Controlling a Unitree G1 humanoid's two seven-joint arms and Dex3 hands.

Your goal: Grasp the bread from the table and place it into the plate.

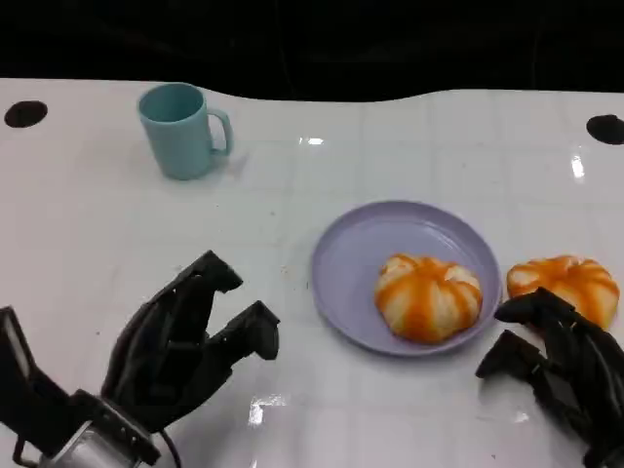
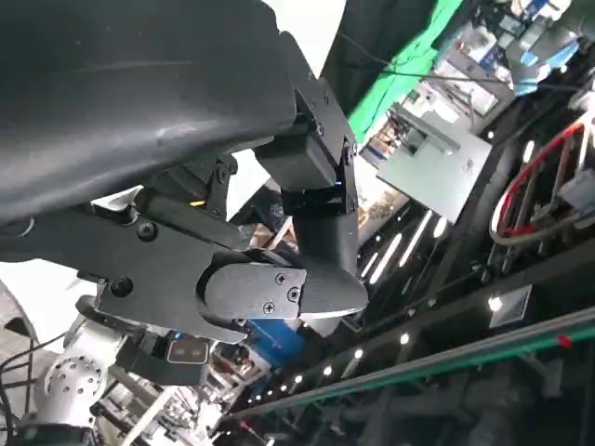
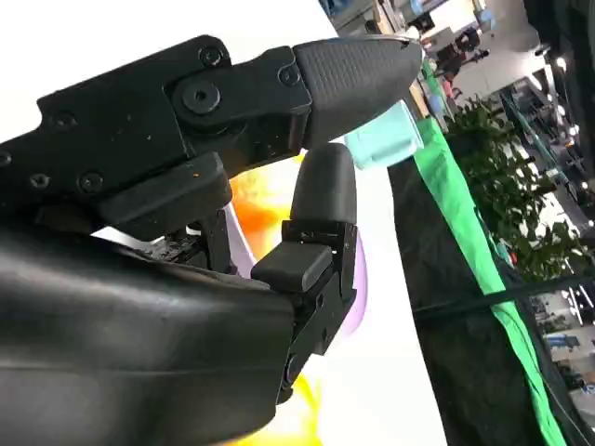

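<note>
Right hand (image 1: 556,375), fingers spread (holding nothing), hovers beside the loose bread (image 1: 567,285) outside the plate (image 1: 351,263); a shallow grip could let it slip.

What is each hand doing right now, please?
Left hand: open, holding nothing, above the white table.
Right hand: open, holding nothing, beside the orange-striped round bread roll lying on the table.

You are looking at a short count of the table.
Sitting before you are two orange-striped breads (image 1: 429,295) (image 1: 567,286), one lilac plate (image 1: 356,255), one teal mug (image 1: 180,130), and two black hands (image 1: 185,341) (image 1: 561,366).
</note>
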